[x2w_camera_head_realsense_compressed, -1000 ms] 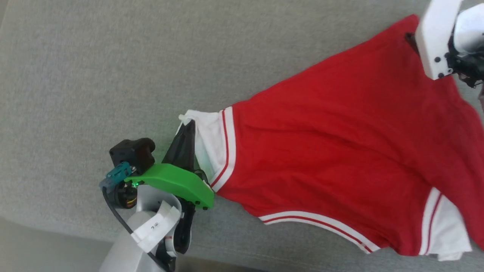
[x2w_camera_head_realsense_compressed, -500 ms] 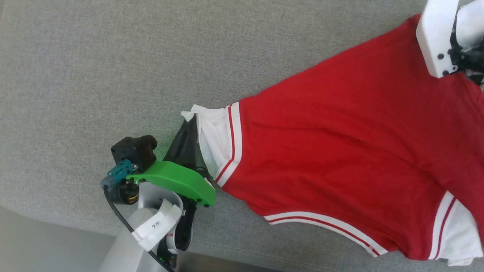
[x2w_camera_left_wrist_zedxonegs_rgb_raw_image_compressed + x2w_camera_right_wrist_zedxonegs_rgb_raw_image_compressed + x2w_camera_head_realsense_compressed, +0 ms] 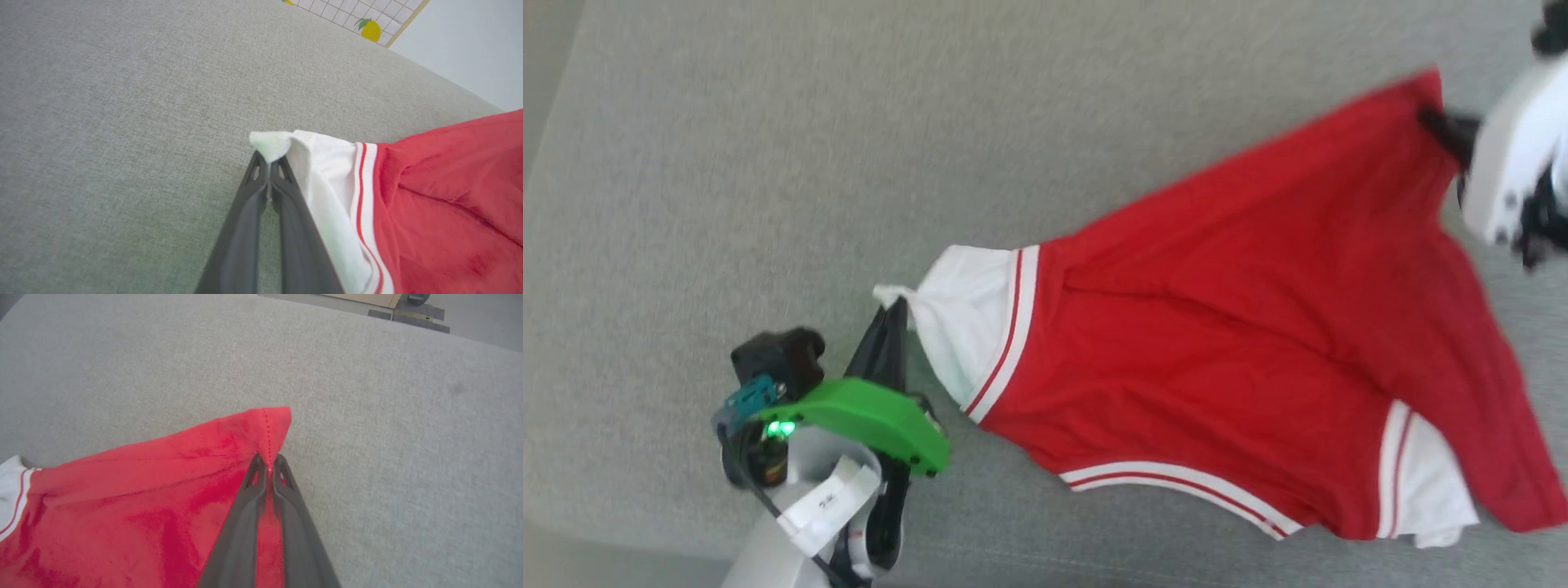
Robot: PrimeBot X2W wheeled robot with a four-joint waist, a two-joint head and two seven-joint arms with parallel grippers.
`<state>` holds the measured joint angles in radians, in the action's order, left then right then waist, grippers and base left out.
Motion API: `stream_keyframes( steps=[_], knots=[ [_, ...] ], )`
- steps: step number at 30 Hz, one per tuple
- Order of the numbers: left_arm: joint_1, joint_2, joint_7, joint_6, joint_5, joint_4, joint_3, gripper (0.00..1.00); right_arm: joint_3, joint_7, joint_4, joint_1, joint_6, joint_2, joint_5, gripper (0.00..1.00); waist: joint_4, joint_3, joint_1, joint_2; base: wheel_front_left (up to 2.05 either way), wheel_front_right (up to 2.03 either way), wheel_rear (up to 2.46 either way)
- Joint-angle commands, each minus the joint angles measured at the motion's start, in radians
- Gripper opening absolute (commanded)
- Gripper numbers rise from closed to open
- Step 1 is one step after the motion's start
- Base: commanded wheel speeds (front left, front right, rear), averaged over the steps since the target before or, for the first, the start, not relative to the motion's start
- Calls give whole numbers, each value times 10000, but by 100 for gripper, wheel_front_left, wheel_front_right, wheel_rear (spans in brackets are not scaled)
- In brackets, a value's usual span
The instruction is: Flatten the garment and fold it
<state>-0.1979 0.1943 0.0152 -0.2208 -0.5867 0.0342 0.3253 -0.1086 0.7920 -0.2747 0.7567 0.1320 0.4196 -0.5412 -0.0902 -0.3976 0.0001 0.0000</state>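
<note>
Left pincer: I am pinching the tip of the white sleeve nearest me, jaws pressed together on the cloth.
Garment: it is lying spread but creased on the grey worktop, stretching from my left pincer out toward the far right.
Right pincer: I am clamping the far red hem corner, fingers closed tight on it.
Step in hand: I am flattening, judging by the two opposite grips.
Next move: it is calling for lifting the cloth off the worktop, stretched between both holds.
Containers: I am seeing none here.
</note>
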Motion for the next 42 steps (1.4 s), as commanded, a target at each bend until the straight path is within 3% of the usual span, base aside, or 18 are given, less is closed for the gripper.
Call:
stream_keyframes(
  steps=[1,7,13,20,25,29,37,42],
  knots=[
    [231,120,40,-47,-76,-35,-76,0,273,-113,255,-688,-13,-30,-173,0,871,1289,-1,0,0,0,0],
    [896,244,166,-144,-310,-4,-173,0,1314,-4,1594,-3399,-13,-300,-507,0,1370,2195,-1,0,0,0,0],
    [1354,272,171,-180,-505,11,-232,0,2047,555,2707,-5951,-13,-1088,-780,0,1515,2677,-1,0,0,0,0],
    [1615,181,78,-94,-770,-32,-272,0,2611,939,3339,-7384,-13,-1839,-970,0,1483,2972,-1,0,0,0,0],
    [1223,338,85,187,-885,71,-361,0,2867,1077,3744,-7076,-13,-1839,-1126,0,1452,3186,-1,0,0,0,0],
    [325,651,340,420,-904,347,-514,0,3093,1365,4063,-6209,-13,-1460,-1309,0,1436,3392,-1,0,0,0,0],
    [-2819,1266,1213,937,-566,567,-514,0,3314,2435,4509,-3991,-13,-377,-1718,0,1381,3735,-1,0,0,0,0],
    [-4615,1450,1616,1183,-365,316,-470,0,3322,2973,4606,-2815,-13,-53,-1772,0,1411,3850,-1,0,0,0,0]
  ],
)
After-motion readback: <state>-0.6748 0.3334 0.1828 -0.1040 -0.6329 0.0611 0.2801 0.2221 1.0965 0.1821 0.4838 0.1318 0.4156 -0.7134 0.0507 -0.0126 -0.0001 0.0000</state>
